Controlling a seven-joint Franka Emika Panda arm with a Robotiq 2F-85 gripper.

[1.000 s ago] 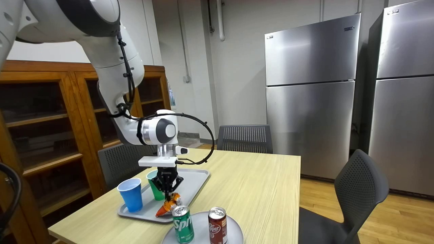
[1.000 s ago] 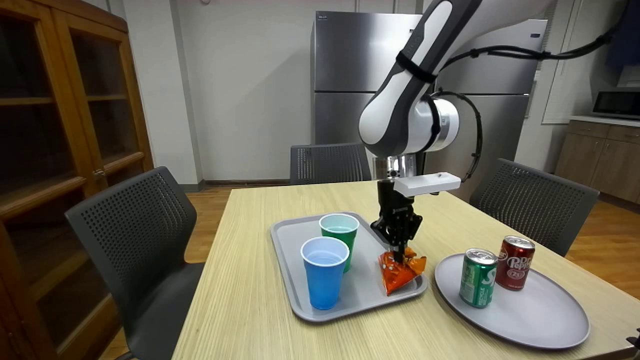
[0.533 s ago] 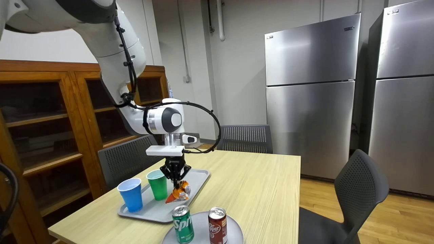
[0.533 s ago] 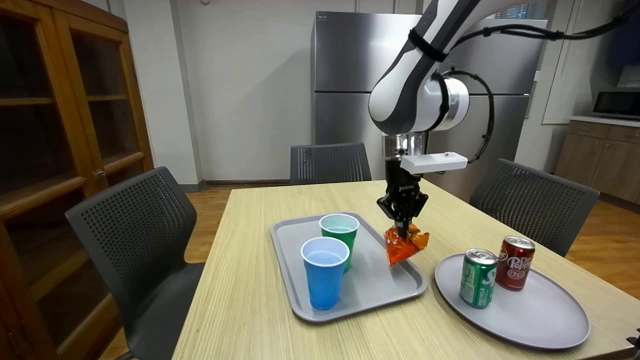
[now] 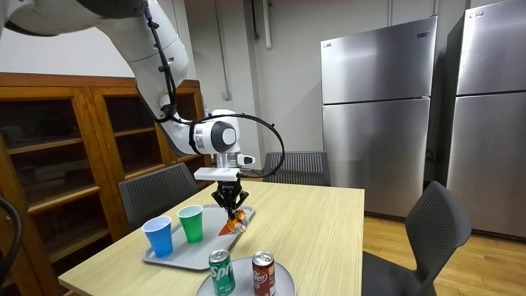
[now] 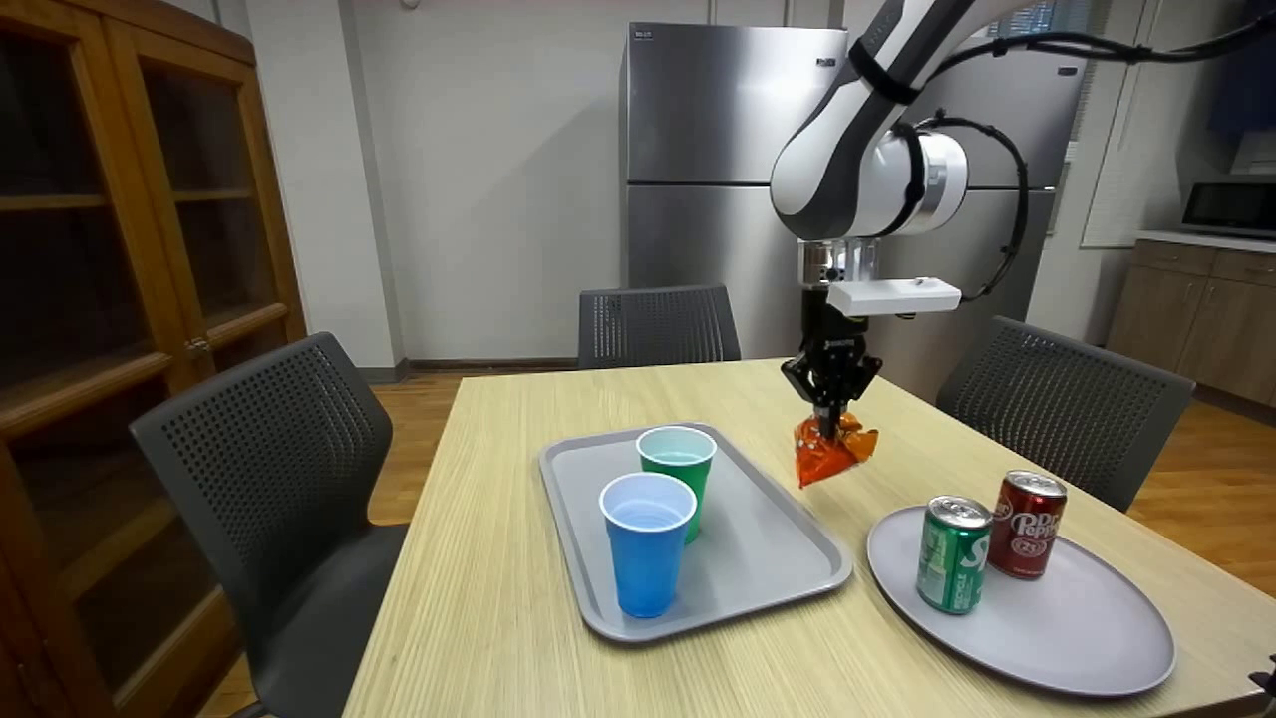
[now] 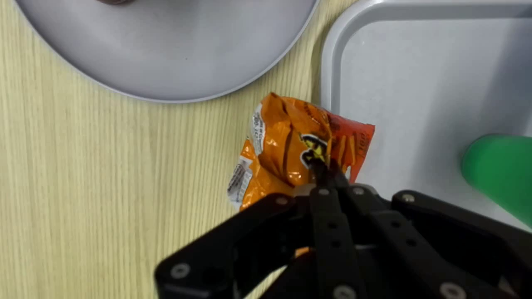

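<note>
A pale wood-grained table (image 6: pixel 478 558) carries a rectangular grey tray (image 6: pixel 748 543) just beside a round grey plate (image 6: pixel 1062 633)

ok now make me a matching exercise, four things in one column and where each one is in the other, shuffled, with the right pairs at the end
Things
1. orange snack bag
2. blue plastic cup
3. Sprite can
4. gray tray

Places
A. standing on the round gray plate
B. directly on the table
C. held in the pincer
D. standing on the tray

Pairs: 1-C, 2-D, 3-A, 4-B
</note>
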